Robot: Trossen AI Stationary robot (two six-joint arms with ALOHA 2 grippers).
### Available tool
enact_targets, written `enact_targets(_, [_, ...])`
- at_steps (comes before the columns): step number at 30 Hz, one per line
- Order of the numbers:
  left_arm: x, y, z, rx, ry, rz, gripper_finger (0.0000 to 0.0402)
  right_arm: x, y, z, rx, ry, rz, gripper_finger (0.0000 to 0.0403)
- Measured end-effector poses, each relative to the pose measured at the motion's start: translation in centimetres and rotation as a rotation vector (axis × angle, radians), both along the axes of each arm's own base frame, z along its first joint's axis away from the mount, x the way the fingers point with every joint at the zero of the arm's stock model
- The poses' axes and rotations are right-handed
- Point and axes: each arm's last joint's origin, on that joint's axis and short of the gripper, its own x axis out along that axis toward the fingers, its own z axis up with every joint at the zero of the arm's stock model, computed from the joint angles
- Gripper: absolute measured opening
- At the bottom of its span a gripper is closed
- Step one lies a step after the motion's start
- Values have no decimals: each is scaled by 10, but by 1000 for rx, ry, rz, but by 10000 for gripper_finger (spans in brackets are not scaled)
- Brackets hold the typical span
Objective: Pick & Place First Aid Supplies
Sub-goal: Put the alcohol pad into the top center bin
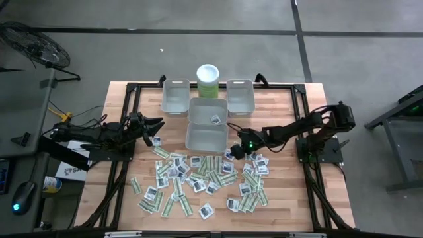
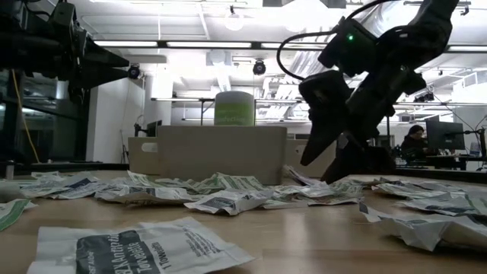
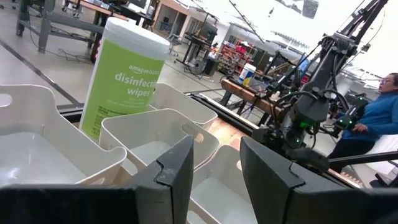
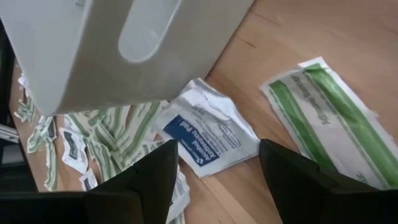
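A: Which arm is on the next pick?

B: Right, I'd say. Right claw [image 1: 232,151] hangs low over the surface [image 1: 291,198], just off the front-right corner of the front centre bin [image 1: 206,137], at the far edge of the packet pile [image 1: 198,182]. Fingers part-open, nothing between them.

A: Target?

B: White square alcohol-pad packet with blue print [image 4: 208,134], lying flat on the wood right beside the bin wall. In the right wrist view it sits just ahead of the gap between the two fingers, roughly centred, and turned a bit askew to the line between the fingers. A green-striped strip packet [image 4: 323,115] lies just beside it, not touching, long axis slanting away from the bin.

A: Left arm?

B: Left claw [image 1: 157,125] is up off the surface, left of the bins, pointing at them and the disinfecting wipes canister [image 3: 127,74]. Fingers part-open, empty.

A: Anything placed?

B: One small packet [image 1: 215,118] in the middle bin.
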Motion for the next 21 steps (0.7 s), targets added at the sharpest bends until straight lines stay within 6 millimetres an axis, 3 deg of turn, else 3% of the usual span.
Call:
enact_targets(6, [0, 0, 0, 0, 0, 0, 131, 0, 1, 0, 0, -3, 9, 199])
enact_targets(21, [0, 0, 0, 0, 0, 0, 131, -1, 6, -1, -8, 6, 83, 77])
